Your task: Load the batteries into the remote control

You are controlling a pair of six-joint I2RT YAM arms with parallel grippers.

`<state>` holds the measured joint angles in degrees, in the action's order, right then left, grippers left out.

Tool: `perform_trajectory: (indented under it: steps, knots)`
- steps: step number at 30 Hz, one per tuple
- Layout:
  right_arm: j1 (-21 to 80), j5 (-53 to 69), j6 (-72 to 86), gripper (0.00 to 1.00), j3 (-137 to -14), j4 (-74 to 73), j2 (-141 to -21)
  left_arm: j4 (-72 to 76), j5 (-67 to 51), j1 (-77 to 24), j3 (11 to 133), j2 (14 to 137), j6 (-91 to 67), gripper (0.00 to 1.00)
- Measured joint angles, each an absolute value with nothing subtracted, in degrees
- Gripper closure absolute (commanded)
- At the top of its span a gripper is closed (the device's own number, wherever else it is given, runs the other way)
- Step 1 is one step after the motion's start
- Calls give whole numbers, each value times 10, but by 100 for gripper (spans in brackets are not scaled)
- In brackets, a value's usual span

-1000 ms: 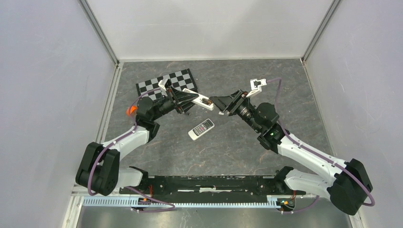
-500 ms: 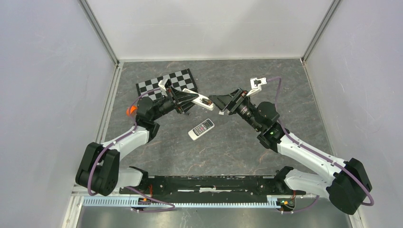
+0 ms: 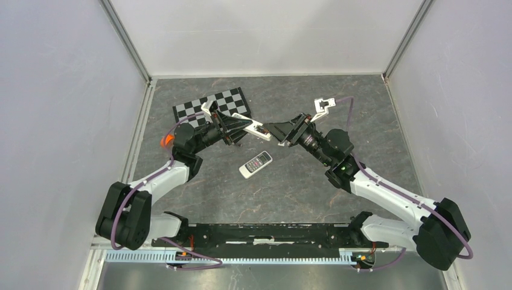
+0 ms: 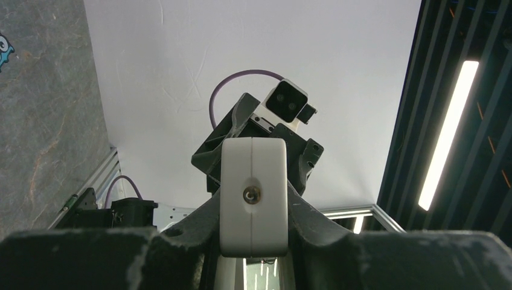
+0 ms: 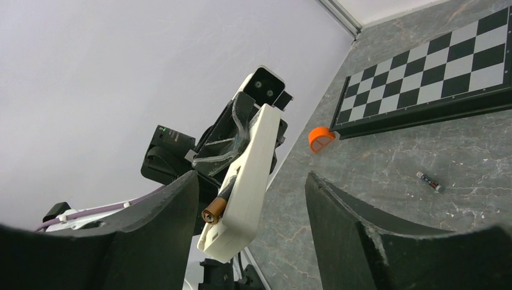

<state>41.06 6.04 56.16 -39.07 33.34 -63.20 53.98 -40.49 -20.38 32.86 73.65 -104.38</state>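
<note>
I see the left gripper (image 4: 253,237) clamped on the remote control (image 5: 250,163), with a battery (image 5: 211,212) protruding from it. The right gripper (image 3: 278,134) stands wide, just beside the remote control.

White arm links (image 3: 389,199), black joints (image 3: 438,234), purple cables (image 4: 244,72).

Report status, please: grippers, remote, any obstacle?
Left gripper shut on remote, held above table. Right gripper open at its end. One battery sticking out of remote, second battery on table. No obstacle seen.
</note>
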Motion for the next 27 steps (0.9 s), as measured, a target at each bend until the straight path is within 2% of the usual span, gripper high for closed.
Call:
perform_trajectory:
  steps: [8, 14, 27]
  knots:
    - [411, 70, 563, 46, -408, 334, -652, 525, -403, -204, 328, 722, -1043, 98]
    - [411, 78, 567, 62, -422, 336, -664, 518, -397, -203, 328, 718, -1042, 98]
    - [411, 79, 557, 76, -427, 321, -675, 484, -391, -199, 328, 704, -1003, 98]
